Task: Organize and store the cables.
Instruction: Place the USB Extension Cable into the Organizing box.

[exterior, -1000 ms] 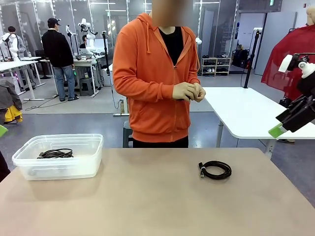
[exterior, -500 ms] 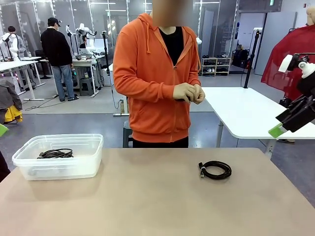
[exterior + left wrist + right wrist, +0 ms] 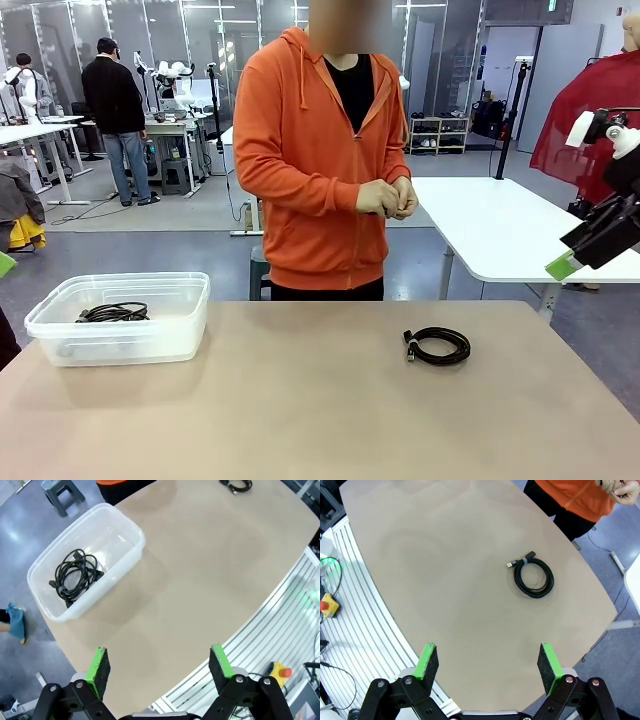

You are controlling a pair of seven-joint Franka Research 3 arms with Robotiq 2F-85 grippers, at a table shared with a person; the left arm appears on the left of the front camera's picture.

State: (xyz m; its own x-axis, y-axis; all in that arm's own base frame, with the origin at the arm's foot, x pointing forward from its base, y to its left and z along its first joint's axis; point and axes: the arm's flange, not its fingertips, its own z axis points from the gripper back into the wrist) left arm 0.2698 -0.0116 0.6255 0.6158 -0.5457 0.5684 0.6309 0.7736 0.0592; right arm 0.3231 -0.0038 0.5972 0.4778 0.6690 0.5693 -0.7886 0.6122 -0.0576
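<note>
- Ahead of the right gripper, well beyond its fingertips and a little toward its right finger, one coiled cable lay flat on the table.
- That cable was a thin black cord wound into a neat round loop, with a pale band holding it together beside its small connector ends.
- Nothing touched the coiled cable, and bare tabletop surrounded it on every side.
- The right gripper hung released above the table's near edge, its two green-padded fingers spread wide with nothing between them.
- Seen from the front, the right gripper sat raised off the table's right side, higher than the coiled cable and well apart from it.
- Ahead of the left gripper, off toward its left finger, a second cable lay as a loose black bundle of loops on the floor of a clear plastic bin.
- The left gripper was likewise released, with its fingers wide apart and empty, hovering over the table's edge well apart from the clear plastic bin.
- Far ahead of the left gripper, toward its right finger, the coiled cable showed at the top edge of that view.
- The clear plastic bin stood on the table on the left arm's side and the coiled cable lay on the right arm's side, well apart.
- Beyond the table, far from both grippers, a person in an orange hooded top stood facing the robot.
- The person's hands were held together at waist height; whether they held anything could not be told.
</note>
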